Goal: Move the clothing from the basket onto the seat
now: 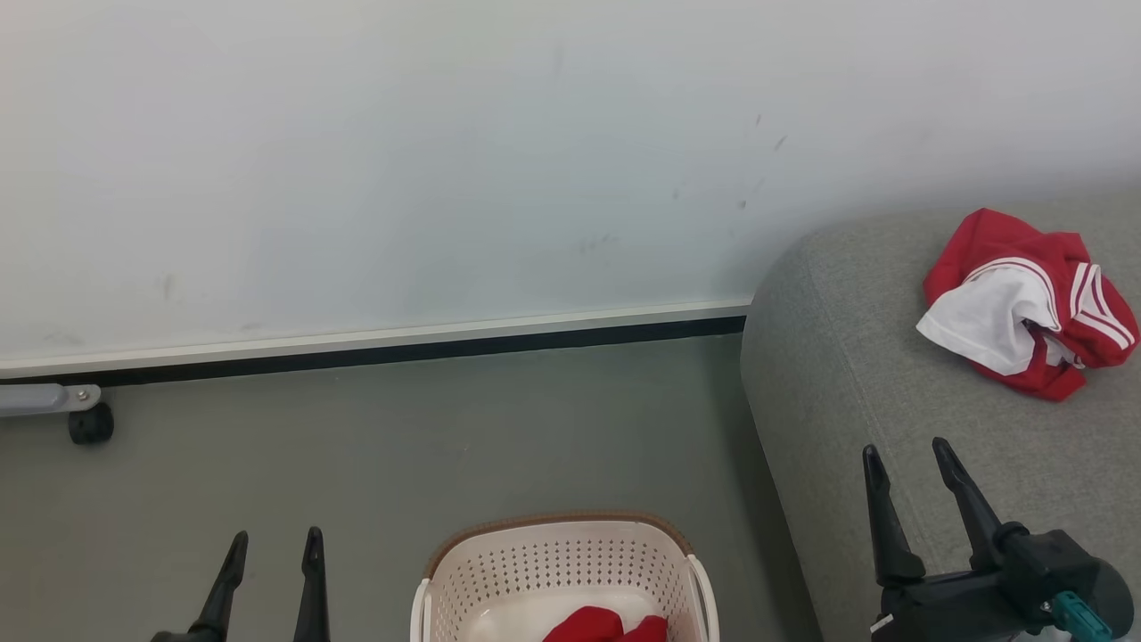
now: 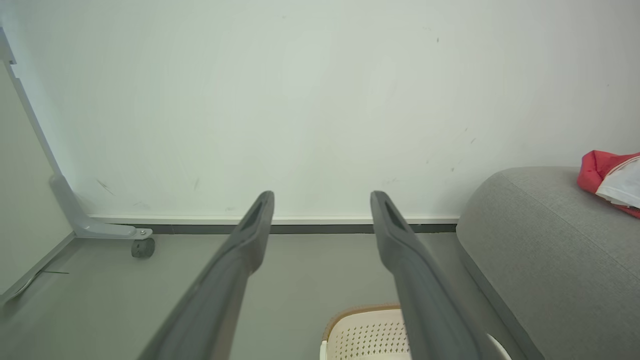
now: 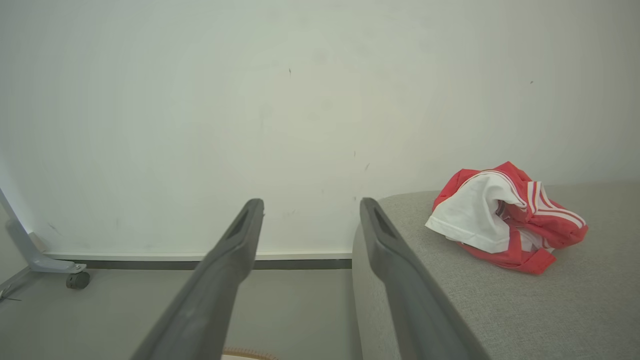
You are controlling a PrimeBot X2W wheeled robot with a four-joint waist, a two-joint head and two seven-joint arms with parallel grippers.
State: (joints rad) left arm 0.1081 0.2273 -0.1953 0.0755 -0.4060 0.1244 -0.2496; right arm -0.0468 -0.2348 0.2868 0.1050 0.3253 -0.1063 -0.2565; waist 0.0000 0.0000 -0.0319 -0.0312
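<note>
The left gripper (image 1: 276, 538) sits at 7 o'clock in the head view. Its two dark fingers are spread wide and point up the frame, with nothing between them. The right gripper (image 1: 907, 448) sits at 4 o'clock, likewise wide and empty, its fingers leaning slightly toward 11 o'clock. A small teal fitting (image 1: 1074, 615) shows on its black body. Both grippers are well apart from any cloth.

Between them, at 6 o'clock, stands the basket (image 1: 557, 519) — cream perforated plastic under a brown woven-look rim, cut off by the frame's lower edge. A plain red garment (image 1: 606, 626) lies bunched on its bottom, toward the 5 o'clock side of the inside.

The seat (image 1: 856, 357) takes up the 3 o'clock side, near the basket's right wall: grey woven upholstery with a rounded corner. The right gripper's fingers overlap the seat's near part in the head view. At 2 o'clock on the cushion, well apart from that gripper, lies the jersey (image 1: 1025, 303) — crumpled, red, its white inner side turned out and its white-striped trim showing. Its folds hide any print.

The floor (image 1: 401, 446) is smooth and grey-green. Behind it rises a pale wall (image 1: 446, 160) with a few dark scuffs toward 1 o'clock. It meets the floor in a white skirting (image 1: 374, 339) with a dark band beneath. At 9 o'clock a grey metal foot (image 1: 40, 399) on a black caster (image 1: 91, 423) stands against that skirting.
</note>
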